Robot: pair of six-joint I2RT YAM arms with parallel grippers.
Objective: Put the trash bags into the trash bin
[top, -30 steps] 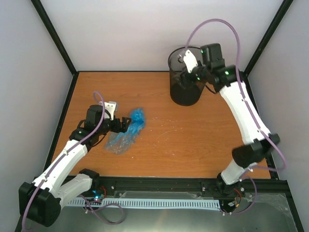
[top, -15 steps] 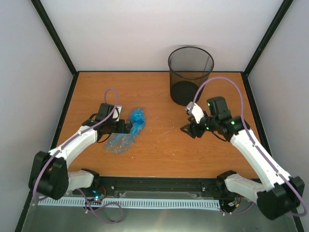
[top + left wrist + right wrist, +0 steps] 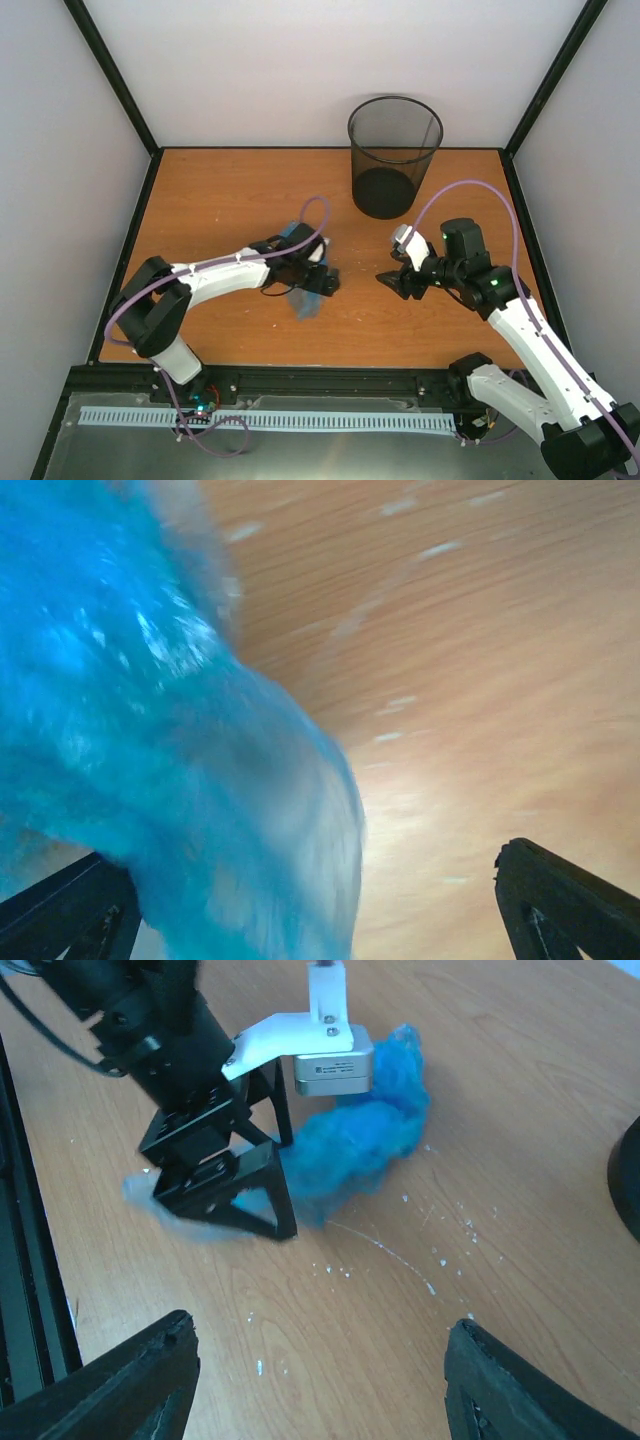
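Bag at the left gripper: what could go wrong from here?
1. The left gripper is open with the bag bunched against one finger, off centre; closing may pinch only a thin fold that slips.
2. The open right gripper faces it close by; both reaching in could collide.
3. The bin stands far off; loose film may trail and catch its rim.

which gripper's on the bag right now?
The left gripper: the blue trash bag bunches inside its open jaws. The right gripper hovers apart over the table, also open.
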